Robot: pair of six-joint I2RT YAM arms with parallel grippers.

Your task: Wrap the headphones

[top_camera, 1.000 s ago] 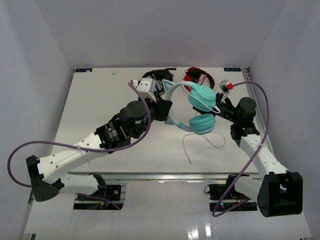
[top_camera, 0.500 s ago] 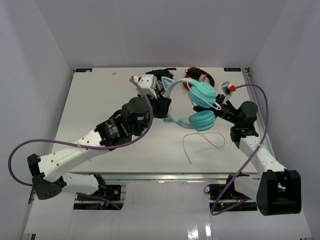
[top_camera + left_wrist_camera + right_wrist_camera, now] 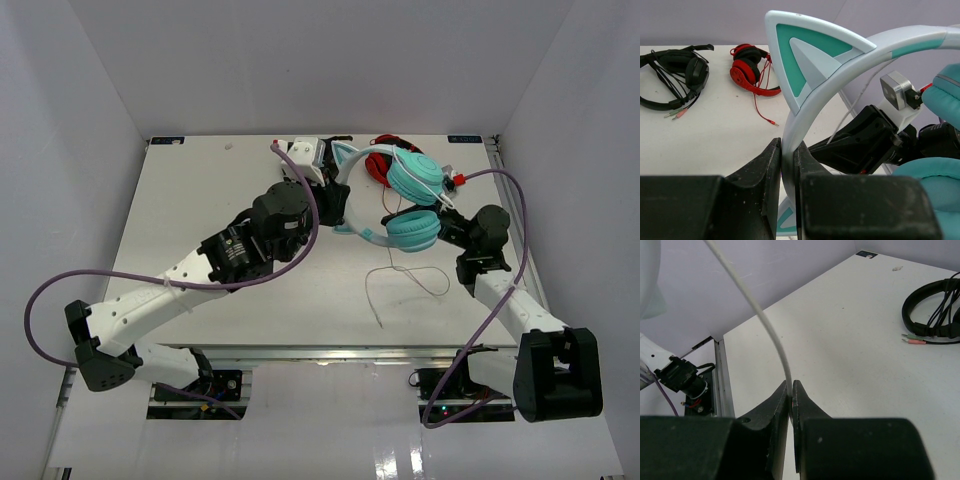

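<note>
Top external view: the headphones (image 3: pixel 405 200) are up off the table (image 3: pixel 200 200) at its far right, teal earcups stacked one above the other, strung between the two arms. Left wrist camera now, and the left gripper (image 3: pixel 788 150) is clamped tight on the pale headband (image 3: pixel 805 95) just below a cat-ear point, holding the frame steady as an anchor, I'd say. Over on the right wrist, the right gripper (image 3: pixel 791 387) is pinched closed on the thin white cable (image 3: pixel 765 325), probably to lead it around the band. The cable's loose tail lies looped on the table below. Compared with a second ago, the left arm has reached further toward the far edge, carrying the headphones up and right, closer to the red headphones (image 3: pixel 750 70); the black headphones (image 3: pixel 675 70) haven't budged.
</note>
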